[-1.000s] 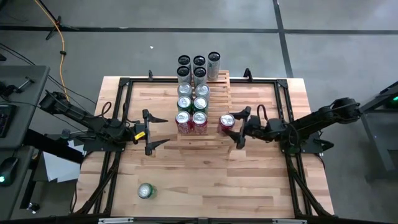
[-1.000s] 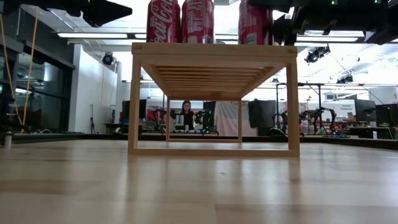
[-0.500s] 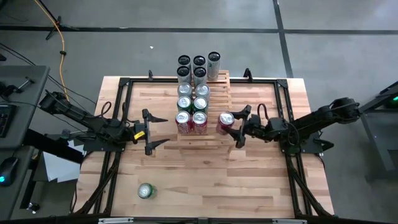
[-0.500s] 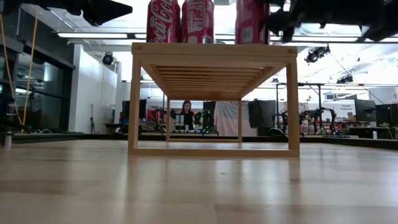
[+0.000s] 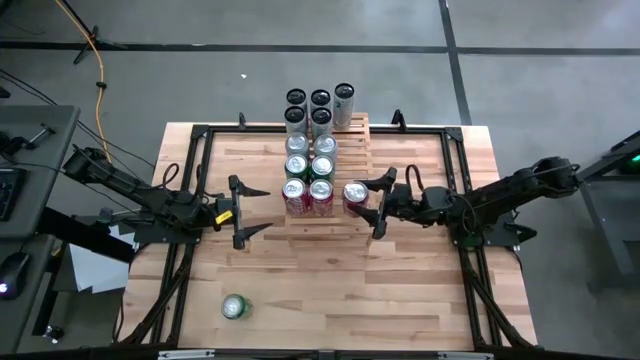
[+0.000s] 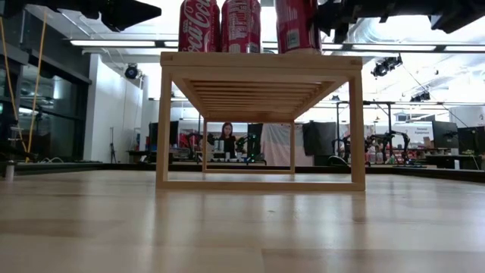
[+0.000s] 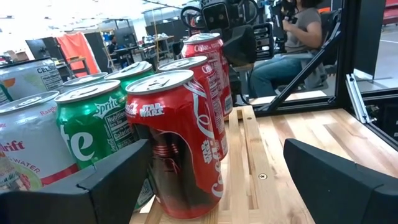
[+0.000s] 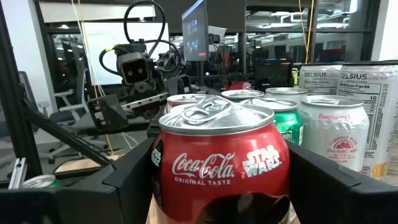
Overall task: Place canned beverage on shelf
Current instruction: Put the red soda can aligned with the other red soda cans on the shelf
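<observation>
a red can [image 5: 355, 195] is pinched by the right end effector [image 5: 378, 202] on the shelf [image 5: 345, 222] front step; the left end effector [image 5: 243, 212] is spread. likely smooth and dentable, best gripped mid-body.

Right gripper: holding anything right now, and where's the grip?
The right gripper holds a red Coca-Cola can by its side walls, upright on the shelf. The left gripper is open, holding nothing.
</observation>
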Robot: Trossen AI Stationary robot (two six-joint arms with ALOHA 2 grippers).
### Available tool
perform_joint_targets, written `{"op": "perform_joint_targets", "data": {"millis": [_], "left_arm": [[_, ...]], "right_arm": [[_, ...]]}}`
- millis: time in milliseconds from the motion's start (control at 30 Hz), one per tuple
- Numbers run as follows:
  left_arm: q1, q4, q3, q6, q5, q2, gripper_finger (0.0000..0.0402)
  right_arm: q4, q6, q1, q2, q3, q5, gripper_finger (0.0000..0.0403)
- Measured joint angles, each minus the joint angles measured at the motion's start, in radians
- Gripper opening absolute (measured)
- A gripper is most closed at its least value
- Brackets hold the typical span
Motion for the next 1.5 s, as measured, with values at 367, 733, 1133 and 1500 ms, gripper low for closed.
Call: {"op": "perform_joint_targets", "data": {"millis": [367,733,1133,1500], "left_arm": [[0.000,0.001,0.000,0.006,0.000,0.000,0.0362],[0.000,-0.001,0.000,0.006,0.000,0.000,0.0362],[0.000,0.001,0.000,0.006,0.000,0.000,0.0362],[0.000,0.001,0.000,0.006,0.000,0.000,0.0362]], "right_arm": [[0.019,-0.004,0.000,0.050,0.000,0.001,0.0279],[0.143,-0.053,0.000,0.129,0.001,0.002,0.0279],[0.149,-0.021,-0.013,0.129,0.001,0.006,0.0279],[0.135,0.004,-0.033,0.129,0.001,-0.002,0.0294]]}}
